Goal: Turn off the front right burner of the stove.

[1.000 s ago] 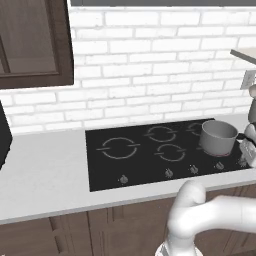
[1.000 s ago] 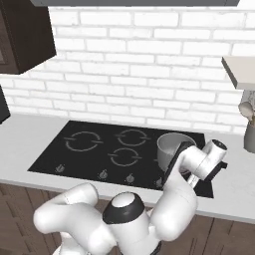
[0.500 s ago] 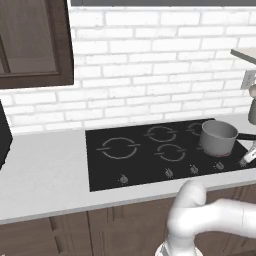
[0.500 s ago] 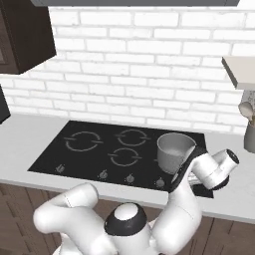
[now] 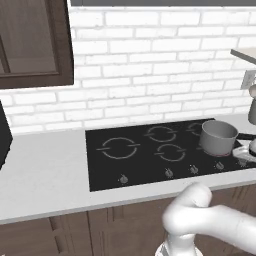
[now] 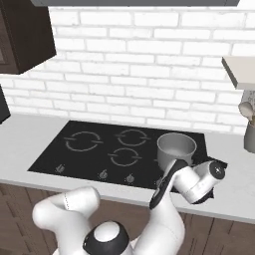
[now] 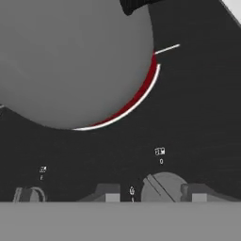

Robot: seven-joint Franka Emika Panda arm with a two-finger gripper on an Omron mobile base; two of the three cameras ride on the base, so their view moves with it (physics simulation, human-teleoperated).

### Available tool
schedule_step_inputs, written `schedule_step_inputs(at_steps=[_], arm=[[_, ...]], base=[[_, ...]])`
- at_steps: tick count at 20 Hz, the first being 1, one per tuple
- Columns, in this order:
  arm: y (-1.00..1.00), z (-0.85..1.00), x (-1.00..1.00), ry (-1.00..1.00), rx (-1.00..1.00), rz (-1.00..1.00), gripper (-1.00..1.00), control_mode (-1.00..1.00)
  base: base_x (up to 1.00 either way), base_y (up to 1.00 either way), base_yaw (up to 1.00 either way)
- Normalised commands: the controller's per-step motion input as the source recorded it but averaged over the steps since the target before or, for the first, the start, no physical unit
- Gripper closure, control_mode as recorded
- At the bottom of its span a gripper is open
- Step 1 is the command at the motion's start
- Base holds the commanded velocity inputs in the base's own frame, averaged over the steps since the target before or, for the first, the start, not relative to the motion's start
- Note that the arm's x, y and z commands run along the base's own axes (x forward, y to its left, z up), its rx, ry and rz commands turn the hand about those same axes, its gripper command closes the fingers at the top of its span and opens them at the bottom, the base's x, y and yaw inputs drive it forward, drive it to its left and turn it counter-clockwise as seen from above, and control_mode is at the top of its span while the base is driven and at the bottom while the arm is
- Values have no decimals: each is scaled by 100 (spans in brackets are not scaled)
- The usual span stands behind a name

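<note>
The flat black glass stove lies set into the pale grey table, across the middle of the left base view, below a white brick wall. A round grey metal saucepan stands on the front right burner at the right end of the glass. In the hand view the pan fills the upper left and a curved red-glowing strip of the burner's rim shows along its lower right side, edged by a thin white line. Three unlit grey split-ring circles mark the glass to the left of the pan in both base views.

A row of small round grey knobs runs along the stove's front edge. In the hand view, one round grey knob sits at the bottom of the frame, between the two dark fingertips of the gripper. The fingertips stand apart, one on each side of the knob; whether they touch it I cannot tell. In the right base view the white arm's hand hangs over the stove's front right corner, just below the saucepan.
</note>
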Motion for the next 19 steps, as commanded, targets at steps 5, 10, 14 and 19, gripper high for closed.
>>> schedule_step_inputs(at_steps=[5,10,14,19], arm=[[0,0,-24,0,0,-85,100,-100],[-6,0,-28,0,0,-81,100,-100],[-6,0,-30,0,1,-81,100,-100],[-20,0,-37,-1,6,-65,100,-100]], base=[[0,0,0],[0,0,0],[0,0,0],[0,0,0]])
